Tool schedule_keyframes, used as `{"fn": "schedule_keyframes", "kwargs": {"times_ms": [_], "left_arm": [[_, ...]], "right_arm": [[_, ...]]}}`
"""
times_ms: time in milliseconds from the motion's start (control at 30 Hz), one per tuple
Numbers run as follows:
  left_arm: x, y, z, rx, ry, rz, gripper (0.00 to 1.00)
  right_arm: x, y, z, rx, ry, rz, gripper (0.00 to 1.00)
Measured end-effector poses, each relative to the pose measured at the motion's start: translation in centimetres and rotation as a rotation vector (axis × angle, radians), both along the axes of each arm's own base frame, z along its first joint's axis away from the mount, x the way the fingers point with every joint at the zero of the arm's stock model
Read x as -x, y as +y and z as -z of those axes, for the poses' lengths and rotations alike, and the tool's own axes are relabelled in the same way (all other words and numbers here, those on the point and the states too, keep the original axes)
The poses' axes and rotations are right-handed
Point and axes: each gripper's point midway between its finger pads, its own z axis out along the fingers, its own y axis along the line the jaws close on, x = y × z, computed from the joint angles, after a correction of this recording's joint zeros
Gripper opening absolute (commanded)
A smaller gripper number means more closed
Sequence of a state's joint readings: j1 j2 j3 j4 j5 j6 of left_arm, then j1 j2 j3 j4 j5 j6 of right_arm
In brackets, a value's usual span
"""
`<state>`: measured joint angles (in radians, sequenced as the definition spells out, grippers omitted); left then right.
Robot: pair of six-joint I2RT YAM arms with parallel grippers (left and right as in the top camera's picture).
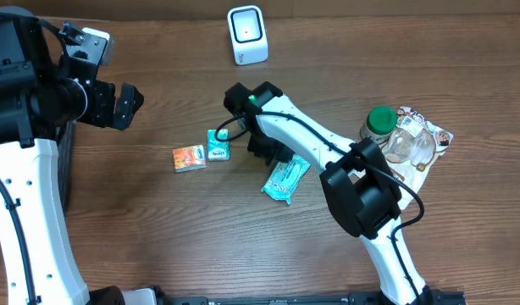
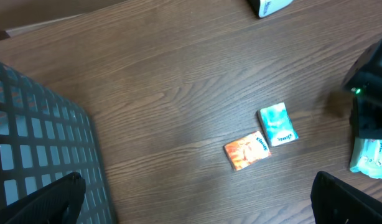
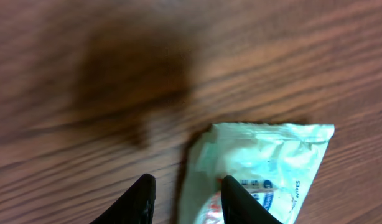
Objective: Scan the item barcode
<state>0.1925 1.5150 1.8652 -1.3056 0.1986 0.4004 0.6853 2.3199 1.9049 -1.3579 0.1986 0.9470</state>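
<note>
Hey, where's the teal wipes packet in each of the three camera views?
Overhead: the teal plastic wipes packet lies centre, just below the right arm's black claw.
Left wrist: packet cut off at the right edge.
Right wrist: packet at bottom right, its left edge between the claw's tips.
Shared landmark: that right claw, next to the packet everywhere.

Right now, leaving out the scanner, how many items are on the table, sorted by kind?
Small packets: 2, the orange packet and the teal packet
Wipes pack: 1
Green-lidded jar: 1
Clear container: 1
Printed wrapper beside the jar: 1, though that pile is hard to separate
Total: 6
</note>
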Motion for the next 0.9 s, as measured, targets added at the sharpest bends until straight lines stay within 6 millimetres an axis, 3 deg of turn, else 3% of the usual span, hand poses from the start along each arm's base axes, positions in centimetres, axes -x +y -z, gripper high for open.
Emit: {"fn": "schedule_keyframes", "kwargs": {"times_ms": [233,467,567,700,900], "left_arm": [[0.0,0.0,0.0,0.000,0.000,0.000,1.00],[0.0,0.0,0.0,0.000,0.000,0.000,1.00],[0.0,0.0,0.0,0.000,0.000,0.000,1.00],[0.0,0.0,0.0,0.000,0.000,0.000,1.00],[0.0,0.0,0.0,0.000,0.000,0.000,1.00]], "right_arm": [[2.8,-0.8,0.0,0.069,0.081,-0.002,0.40],[4.0,-1.9,-0.6,0.117,0.136,-0.008,0.42],[4.8,-2.6,-1.6,0.149,0.176,-0.009,0.50],[5.0,-2.3,-2.3,0.133,0.190,-0.008,0.55],[4.5,-0.8,-0.9,0.070,0.161,-0.008,0.54]]}}
